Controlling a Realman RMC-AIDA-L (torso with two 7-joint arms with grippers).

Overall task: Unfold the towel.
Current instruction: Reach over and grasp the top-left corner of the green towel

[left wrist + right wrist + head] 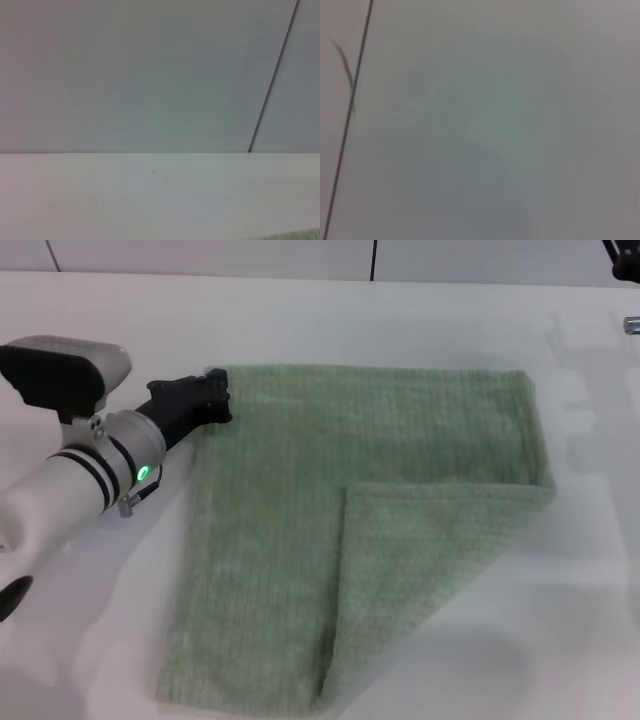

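A: Green terry towel [300, 540] lies flat on the white table [80, 640], mid-frame in head view, w/ its near right part folded over itself; the folded flap's diagonal edge runs from mid-right down to the near edge.

B: Left gripper [212, 400]?

A: Black, at the towel's far left corner, touching or right at the edge. Can't tell if the fingers are apart or closed, or if they've got hold of the cloth; they're bunched into one dark shape.

B: Left wrist view any help?

A: No. Just table, a wall [150, 75] w/ a dark seam, and a sliver of towel [300, 235] at the frame's corner.

B: Right arm?

A: Barely in view, a dark bit at the far right top corner of head view, well apart from the towel. Gripper itself not seen. Its wrist view shows only pale surface w/ a dark line.
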